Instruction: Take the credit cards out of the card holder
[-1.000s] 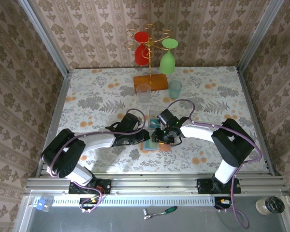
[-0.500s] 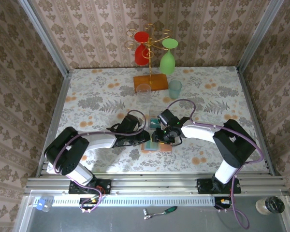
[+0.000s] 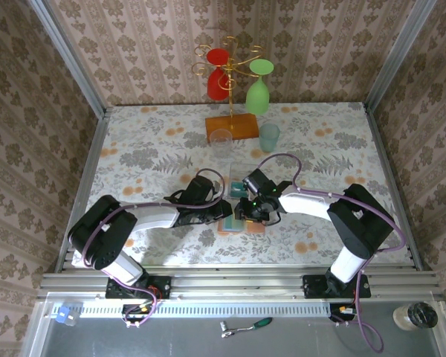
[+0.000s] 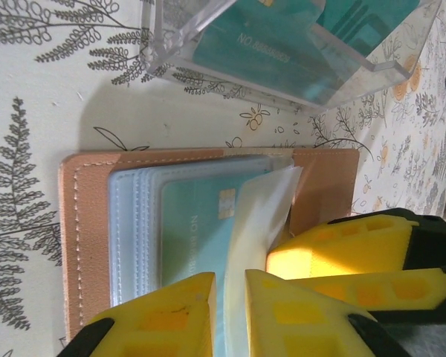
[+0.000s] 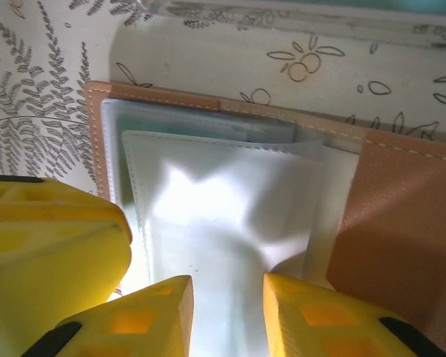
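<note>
Card holder (image 4: 85, 223) lies open flat on the table (image 4: 44, 97), salmon cover down and pockets up, right where the two arms meet. A clear box (image 4: 282, 44) with teal cards inside sits just beyond it.

Left pincer (image 4: 229, 286) is narrow, its yellow fingers closed on a plastic leaf (image 4: 260, 216) that stands up off the holder like a turned page. Right pincer (image 5: 227, 286) comes in from the other side with its jaws a little apart. The same sort of milky leaf sits in the gap, but I see no squeeze on it.

Now the part that matters. A teal card (image 4: 197, 223) with its chip showing sits in the pocket just under that lifted leaf, directly ahead of the left fingers. Its long axis seems to run along their reach, not across it. Both pincers are on top of the holder. The left one is busy with the leaf, so my call is that the right one is free to go for the card. Which end of the pocket is open, I can't tell.

The left wrist camera gives the card, the chip and the right pincer's fingers beside the leaf. The right wrist camera gets glare on the leaf and just a sliver of teal at its top edge, plus a left finger at its side. From above, the arms cover most of the holder.
</note>
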Controlling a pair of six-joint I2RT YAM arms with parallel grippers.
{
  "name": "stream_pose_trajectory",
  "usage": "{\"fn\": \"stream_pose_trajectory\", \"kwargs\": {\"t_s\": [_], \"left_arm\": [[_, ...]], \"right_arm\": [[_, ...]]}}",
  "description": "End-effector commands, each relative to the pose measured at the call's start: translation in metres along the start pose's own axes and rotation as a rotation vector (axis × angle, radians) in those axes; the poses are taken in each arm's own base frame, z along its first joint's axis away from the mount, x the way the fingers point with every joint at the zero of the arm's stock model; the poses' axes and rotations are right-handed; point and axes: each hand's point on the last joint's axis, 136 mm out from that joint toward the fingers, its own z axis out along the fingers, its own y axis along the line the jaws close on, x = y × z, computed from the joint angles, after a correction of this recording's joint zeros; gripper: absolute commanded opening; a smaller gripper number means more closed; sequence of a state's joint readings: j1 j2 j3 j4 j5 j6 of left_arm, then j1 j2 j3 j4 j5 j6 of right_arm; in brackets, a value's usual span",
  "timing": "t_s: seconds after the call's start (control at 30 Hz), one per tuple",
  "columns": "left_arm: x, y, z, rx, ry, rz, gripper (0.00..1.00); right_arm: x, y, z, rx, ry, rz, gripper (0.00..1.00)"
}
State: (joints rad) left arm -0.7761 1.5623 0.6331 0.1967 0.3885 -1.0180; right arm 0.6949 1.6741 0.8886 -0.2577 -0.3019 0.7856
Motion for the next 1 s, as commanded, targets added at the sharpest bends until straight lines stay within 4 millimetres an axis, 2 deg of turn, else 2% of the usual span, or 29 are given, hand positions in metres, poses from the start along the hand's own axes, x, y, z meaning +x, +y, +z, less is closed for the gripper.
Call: {"fn": "stream_pose_trajectory", "kwargs": {"t_s": [0.0,0.23,0.5,0.97], "left_arm": [[-0.004,-0.001,-0.008,0.008,-0.032,-0.011,0.19],[-0.005,-0.005,-0.010,0.017,-0.029,0.003,0.22],[-0.001,-0.010,0.000,0.047,0.004,0.005,0.27],[-0.003,-0.028,0.005,0.110,0.011,0.023,0.24]], "right_arm": [[0.000,-0.006,-0.007,0.016,-0.035,0.002,0.30],[-0.003,-0.006,-0.008,-0.041,-0.049,0.031,0.27],[-0.004,-0.006,-0.009,-0.058,-0.051,0.039,0.27],[-0.006,-0.001,-0.017,-0.075,-0.068,0.036,0.27]]}}
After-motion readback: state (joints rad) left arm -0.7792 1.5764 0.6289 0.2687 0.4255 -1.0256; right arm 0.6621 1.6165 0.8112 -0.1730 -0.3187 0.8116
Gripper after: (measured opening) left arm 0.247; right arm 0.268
